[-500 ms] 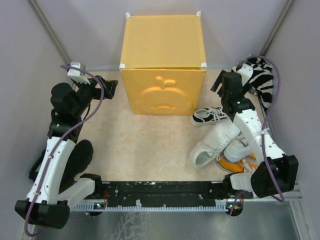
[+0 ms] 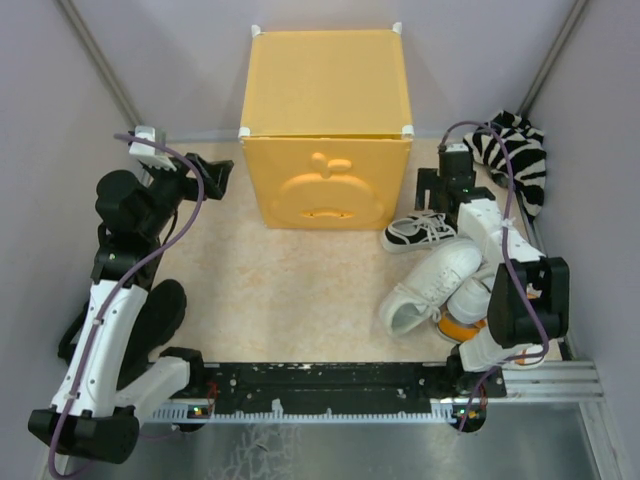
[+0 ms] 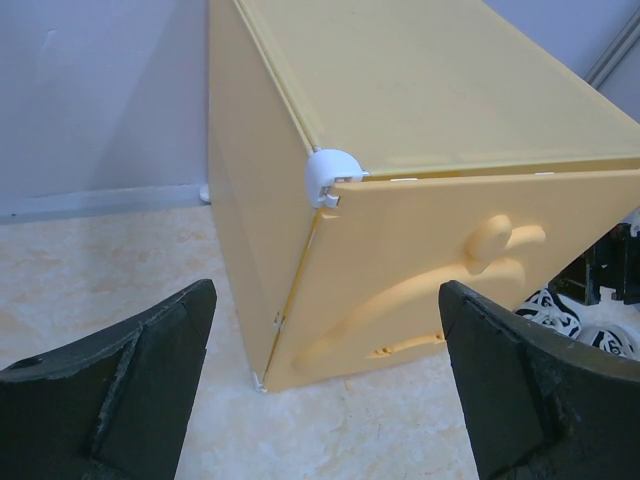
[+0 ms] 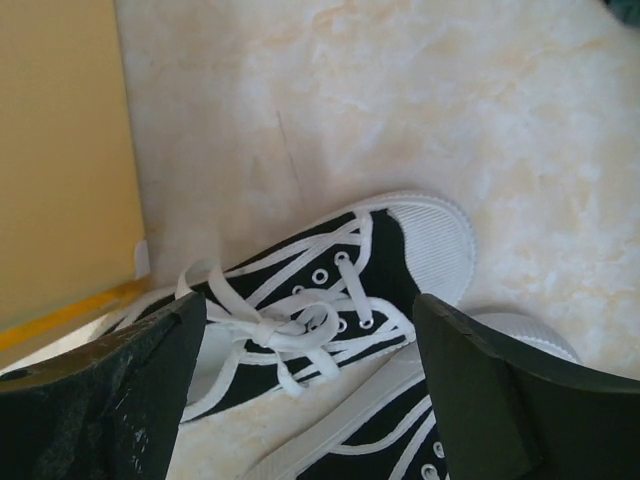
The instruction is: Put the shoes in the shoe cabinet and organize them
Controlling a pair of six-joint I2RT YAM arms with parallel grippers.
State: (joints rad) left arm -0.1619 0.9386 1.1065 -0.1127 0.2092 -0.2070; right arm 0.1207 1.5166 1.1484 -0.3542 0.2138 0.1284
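Jaws of the left gripper (image 3: pixel 325 292) stand wide apart and hold nothing; they face the front-left corner of the shoe cabinet (image 2: pixel 325 110), close to its white corner connector (image 3: pixel 330 178); the cabinet's embossed door (image 2: pixel 325 195) is closed. The right gripper (image 4: pixel 310 300) is likewise spread and empty, hovering just above a black sneaker (image 4: pixel 300 262) that lies beside the cabinet's right front edge, laces up. Just nearer lie the off-white sneakers (image 2: pixel 430 285), touching one another, with an orange sneaker (image 2: pixel 458 328) partly hidden under the right arm; a zebra-striped bundle (image 2: pixel 515 155) sits in the far right corner. All rest on a beige, marble-patterned table (image 2: pixel 290 290); pale lilac walls (image 2: pixel 60 120) close it in on three sides; a black metal rail (image 2: pixel 330 380) runs along the near edge.
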